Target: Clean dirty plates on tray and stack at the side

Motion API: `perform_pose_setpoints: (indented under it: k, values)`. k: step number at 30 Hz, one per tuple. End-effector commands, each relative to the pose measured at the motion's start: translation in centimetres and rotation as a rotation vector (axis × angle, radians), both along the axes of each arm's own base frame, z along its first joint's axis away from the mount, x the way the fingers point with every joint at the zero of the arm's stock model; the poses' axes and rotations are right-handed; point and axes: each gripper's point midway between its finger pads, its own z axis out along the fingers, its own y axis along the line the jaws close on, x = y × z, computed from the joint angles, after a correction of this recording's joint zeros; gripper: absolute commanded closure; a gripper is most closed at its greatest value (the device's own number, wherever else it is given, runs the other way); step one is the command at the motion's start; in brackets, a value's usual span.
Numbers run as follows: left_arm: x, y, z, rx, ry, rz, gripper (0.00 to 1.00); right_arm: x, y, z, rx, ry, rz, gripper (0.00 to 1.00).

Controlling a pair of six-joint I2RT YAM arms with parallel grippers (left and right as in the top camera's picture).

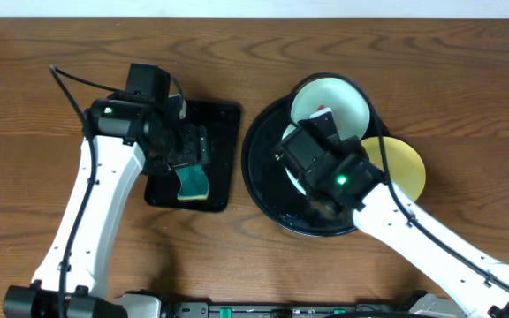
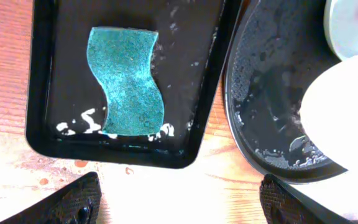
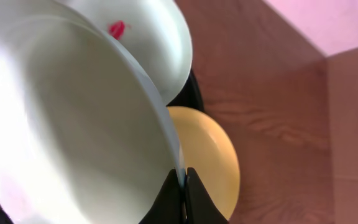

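held plate (image 3: 73,124) — pale, over the round tray (image 1: 259,168), slanted, rim pinched by the right gripper (image 3: 183,177) (arm reaching in from near right) | smeared plate (image 1: 343,110) far, yellow plate (image 1: 405,163) right | left gripper (image 2: 180,182) spread wide, near the sponge (image 2: 126,81) in the rectangular tray (image 2: 42,124) | overhead — held plate mostly hidden under the wrist

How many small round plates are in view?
3. One pale blue-green plate pinched by the right gripper; a red-smeared one beyond it on the round black tray; a pale yellow plate at the tray's right edge.

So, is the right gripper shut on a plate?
Shut: the right gripper pinches the rim of a pale plate.
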Motion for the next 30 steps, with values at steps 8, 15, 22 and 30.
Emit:
perform_pose_setpoints:
  k: [8, 15, 22, 30]
  values:
    - [0.0, 0.0, 0.6, -0.007, -0.017, -0.010, 0.17, -0.6, 0.0, 5.4, -0.001, -0.168, 0.021, 0.99]
    - [0.0, 0.0, 0.6, -0.008, -0.017, -0.010, 0.17, -0.6, 0.1, 6.0, -0.064, -0.159, 0.088, 0.99]
    - [0.0, 0.0, 0.6, -0.008, -0.017, -0.010, 0.17, -0.8, 0.5, 6.0, -0.093, -0.147, 0.124, 0.99]
    - [0.0, 0.0, 0.6, -0.007, -0.017, -0.010, 0.17, -1.1, 1.0, 6.0, -0.091, -0.148, 0.142, 0.99]
